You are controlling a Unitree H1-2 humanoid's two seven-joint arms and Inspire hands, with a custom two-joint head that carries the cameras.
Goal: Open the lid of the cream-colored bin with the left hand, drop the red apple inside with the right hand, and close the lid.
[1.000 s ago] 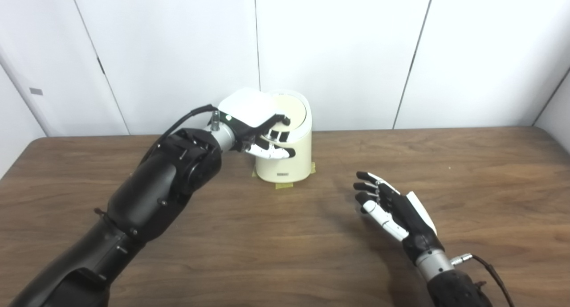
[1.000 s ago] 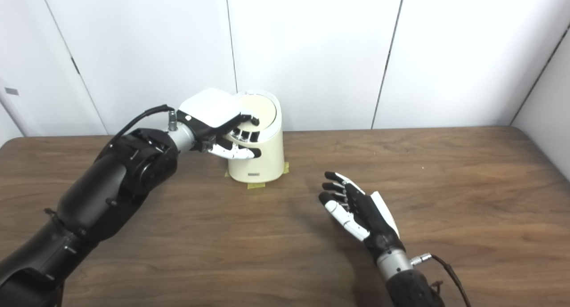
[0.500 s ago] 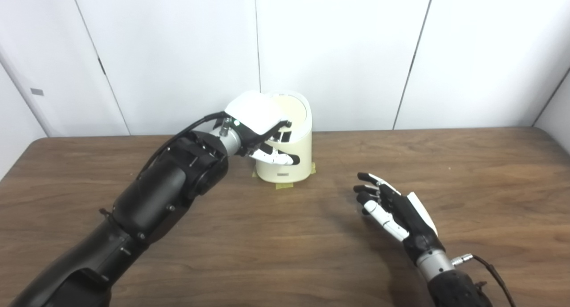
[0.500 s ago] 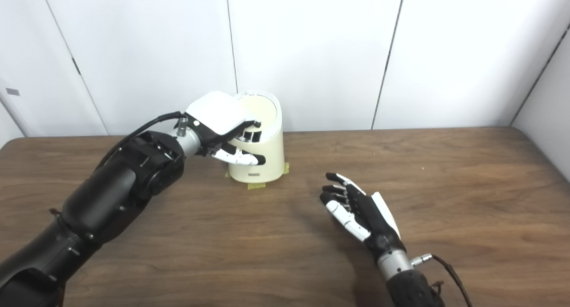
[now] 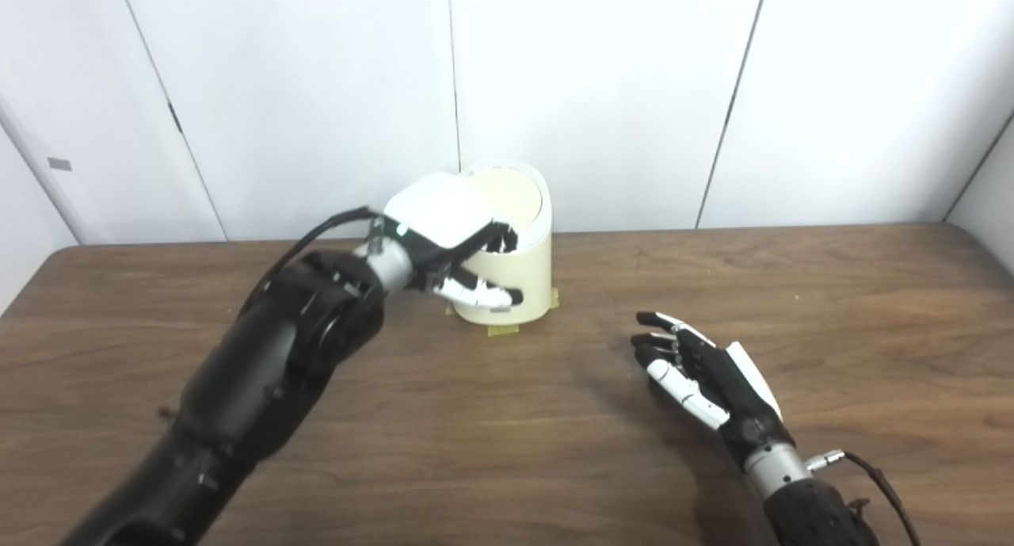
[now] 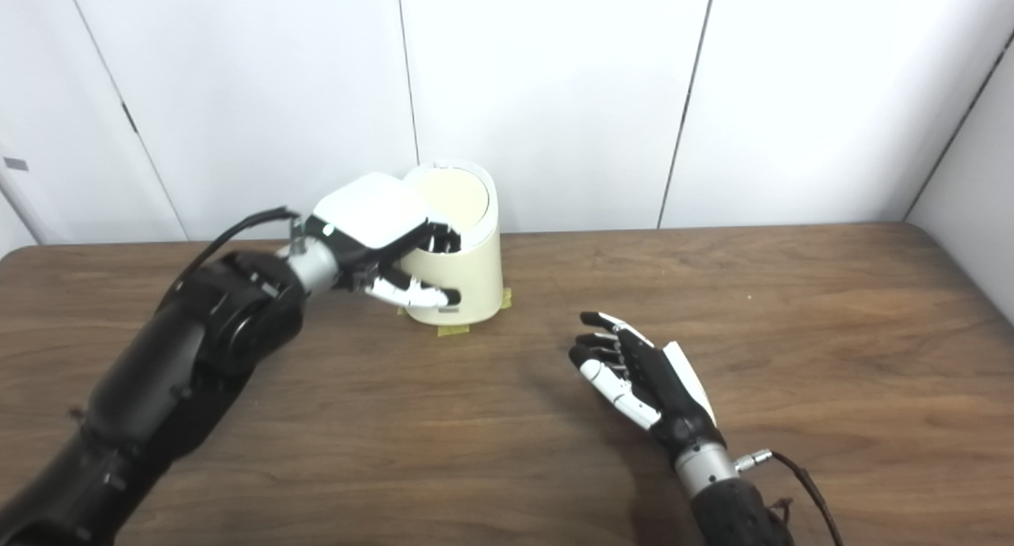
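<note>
Left hand [image 5: 444, 233], frame centre-left, curls half-closed against the bin [image 5: 515, 280] rim (grip unclear, lid [image 5: 507, 193] down); right hand [image 5: 701, 372], lower right, hovers half-curled, empty.

We were in what looked like a robot test room or lab rather than a home: a bare wooden table [image 5: 554, 419] stood against plain white wall panels [image 5: 602, 94] with dark seams, under flat indoor light. The cream-colored bin [image 5: 515, 280] was held in place on the table with strips of yellow tape [image 5: 501, 330], the sort of marking used for repeated trials
</note>
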